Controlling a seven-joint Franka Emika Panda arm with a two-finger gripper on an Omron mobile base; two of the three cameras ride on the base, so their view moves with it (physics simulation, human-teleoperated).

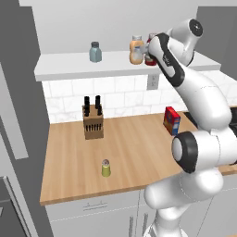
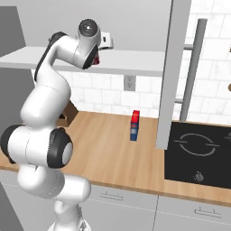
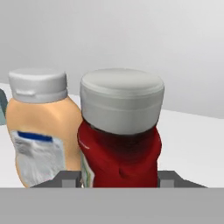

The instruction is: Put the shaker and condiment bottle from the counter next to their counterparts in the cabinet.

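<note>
Hidden and cropped parts

Condiment bottle (image 3: 119, 144): base cut by hand view's bottom edge; arm (image 1: 169, 60) covers most of it from the left base. Label text unreadable.

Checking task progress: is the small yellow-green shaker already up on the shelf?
No, the yellow-green shaker stands on the wooden counter, below the shelf.

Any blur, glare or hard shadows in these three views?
Left base view: flat even light, only a faint shadow under the shaker. Right base view: no glare on the stovetop. Hand view: red bottle and orange bottle are close, with soft edges.
</note>
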